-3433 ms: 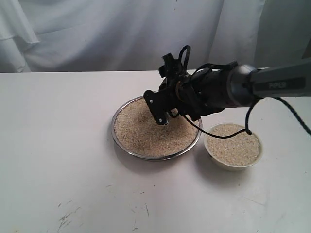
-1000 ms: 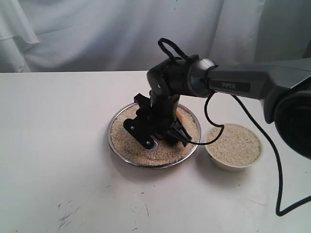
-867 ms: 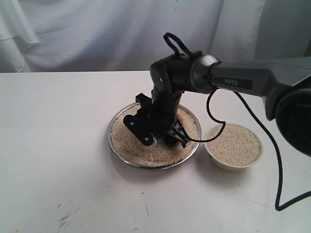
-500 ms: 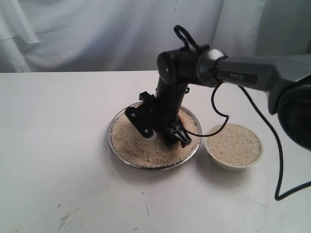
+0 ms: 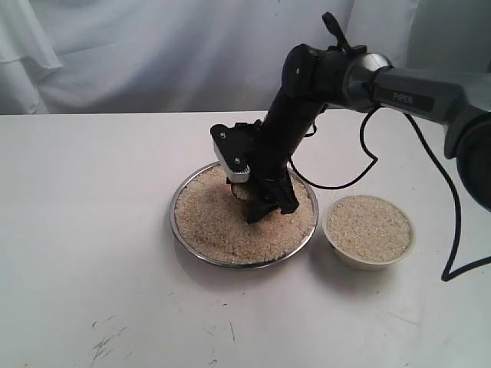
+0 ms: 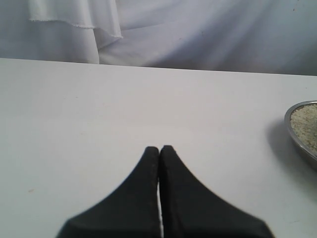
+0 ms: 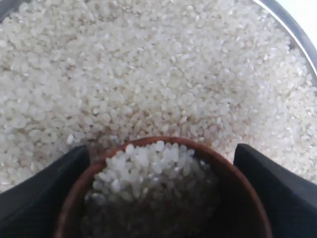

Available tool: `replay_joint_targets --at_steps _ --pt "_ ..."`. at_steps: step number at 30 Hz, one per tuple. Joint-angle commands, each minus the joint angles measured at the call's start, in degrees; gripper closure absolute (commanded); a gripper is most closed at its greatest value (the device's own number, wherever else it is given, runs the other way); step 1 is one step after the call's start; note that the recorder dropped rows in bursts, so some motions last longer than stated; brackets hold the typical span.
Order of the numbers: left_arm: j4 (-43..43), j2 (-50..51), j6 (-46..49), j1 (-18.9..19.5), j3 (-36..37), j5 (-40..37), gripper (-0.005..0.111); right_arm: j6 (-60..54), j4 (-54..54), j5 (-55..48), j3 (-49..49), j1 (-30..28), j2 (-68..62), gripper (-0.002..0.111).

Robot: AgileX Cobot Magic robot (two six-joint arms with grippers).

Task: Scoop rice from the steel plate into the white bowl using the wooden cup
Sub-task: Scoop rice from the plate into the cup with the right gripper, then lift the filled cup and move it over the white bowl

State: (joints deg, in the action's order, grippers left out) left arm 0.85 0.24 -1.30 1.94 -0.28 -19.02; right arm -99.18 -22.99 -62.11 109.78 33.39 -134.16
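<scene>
The steel plate (image 5: 186, 239) lies mid-table, full of rice (image 5: 207, 226). My right gripper (image 5: 247, 198) points steeply down over the plate's middle, shut on the wooden cup (image 7: 241, 194). In the exterior view the fingers hide most of the cup. In the right wrist view the cup sits between both fingers (image 7: 52, 186), tilted, partly filled with rice (image 7: 148, 161), its lip just above the heap (image 7: 163, 64). The white bowl (image 5: 329, 234), heaped with rice, stands just right of the plate. My left gripper (image 6: 159, 148) is shut and empty over bare table; the plate's rim (image 6: 296, 133) is off to its side.
White cloth (image 5: 153, 54) hangs behind the table's far edge. The right arm's black cable (image 5: 453, 230) loops down to the right of the bowl. A few dark scuffs (image 5: 103, 345) mark the near left tabletop.
The right arm has lowered its gripper and brought it nearer and slightly left, turning it from a more tilted reach just behind the plate's middle to a steep stance over its middle, the cup now holding rice.
</scene>
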Motion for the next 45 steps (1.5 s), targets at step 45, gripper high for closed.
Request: replay_joint_targets --at_steps 45 --pt "0.09 -0.24 -0.05 0.11 0.28 0.76 0.107 16.87 27.18 15.5 -34.22 -10.54 30.97 0.108"
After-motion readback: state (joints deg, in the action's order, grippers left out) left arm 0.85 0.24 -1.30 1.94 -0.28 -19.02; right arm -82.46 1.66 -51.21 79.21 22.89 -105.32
